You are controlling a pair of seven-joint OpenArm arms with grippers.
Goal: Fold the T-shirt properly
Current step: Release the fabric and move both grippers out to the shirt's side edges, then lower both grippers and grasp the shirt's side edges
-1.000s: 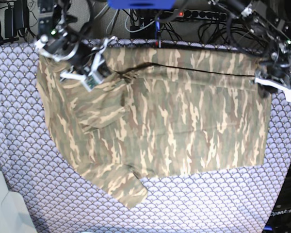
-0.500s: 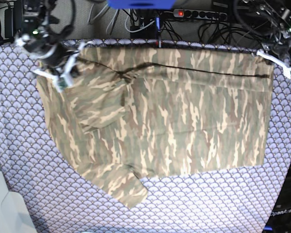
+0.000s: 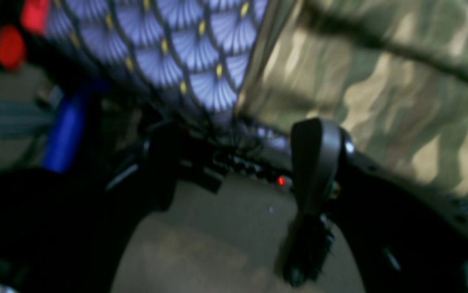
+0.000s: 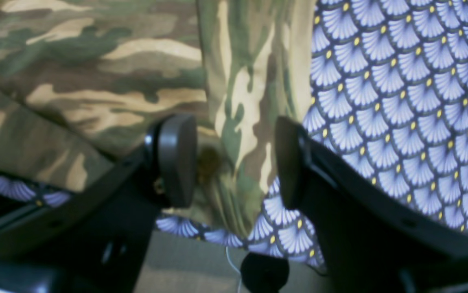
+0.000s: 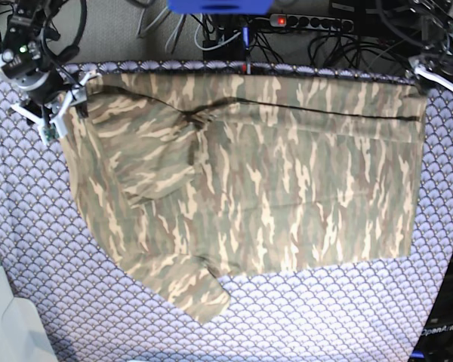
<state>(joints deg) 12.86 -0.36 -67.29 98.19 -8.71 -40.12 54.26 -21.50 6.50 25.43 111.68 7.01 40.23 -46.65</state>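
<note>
Lavender fan-scale cloth [image 5: 38,249] covers your table, with cables and a power strip [image 5: 317,23] along the far edge behind both arms.

Start at the left of the base view, where your right gripper [image 5: 51,113] sits. A second ago it was further in over the shirt [image 5: 249,188], clamped on the fabric; now it has pulled out to the far left corner and its jaws stand spread. In its wrist view the two pads are clearly apart, with a strip of camouflage edge [image 4: 242,101] lying slack on the cloth between and just ahead of them, not pinched.

Moving right, the shirt lies spread across the middle, its far edge now drawn out straight along the back of the table, one sleeve [image 5: 200,290] trailing toward you.

At the right, your left gripper [image 5: 438,75] has likewise drawn out to the far right corner. Its wrist view is blurred, but the fingers [image 3: 315,162] look parted with nothing between them; the shirt's corner sits just ahead and to one side.

So both corners look released. You can judge the far edge laid flat, and the folding proper has already begun.
</note>
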